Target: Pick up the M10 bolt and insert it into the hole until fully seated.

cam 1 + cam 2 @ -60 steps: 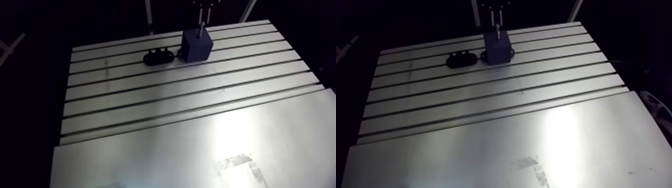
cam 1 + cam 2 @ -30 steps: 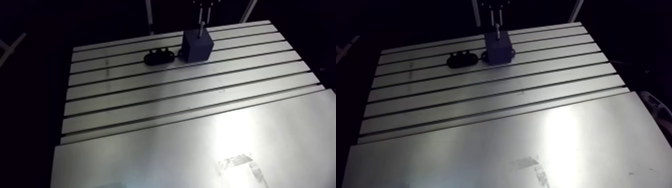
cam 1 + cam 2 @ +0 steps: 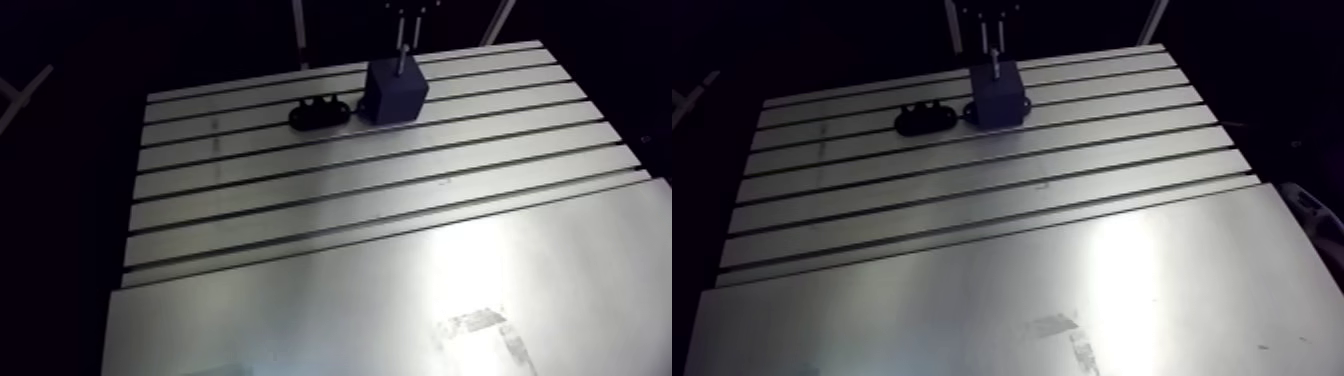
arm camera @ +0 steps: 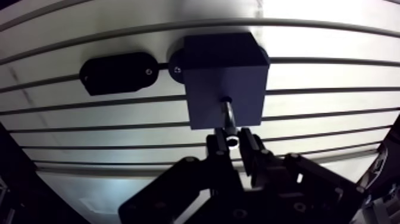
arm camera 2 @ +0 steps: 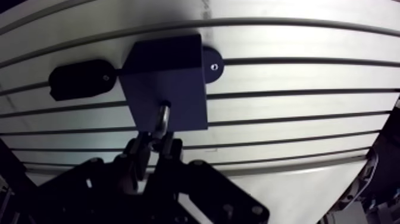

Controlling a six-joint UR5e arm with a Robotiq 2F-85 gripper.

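Observation:
A dark blue block [image 4: 223, 77] stands on the slotted table [image 3: 350, 200], with a hole in its top face. In the wrist view my gripper [image 4: 233, 140] hangs just above the block, shut on the head end of the M10 bolt [image 4: 228, 116]. The bolt's shiny shank points down, its tip in the hole's mouth. How deep it sits is hidden. The arm view shows the same block [image 3: 394, 92] at the far side of the table, with the bolt [image 3: 401, 62] upright over it.
A black oval holder [image 4: 117, 72] lies beside the block, a small gap away from its round base flange; it also shows in the arm view [image 3: 318, 113]. A smooth plate [image 3: 400, 300] covers the table's near half.

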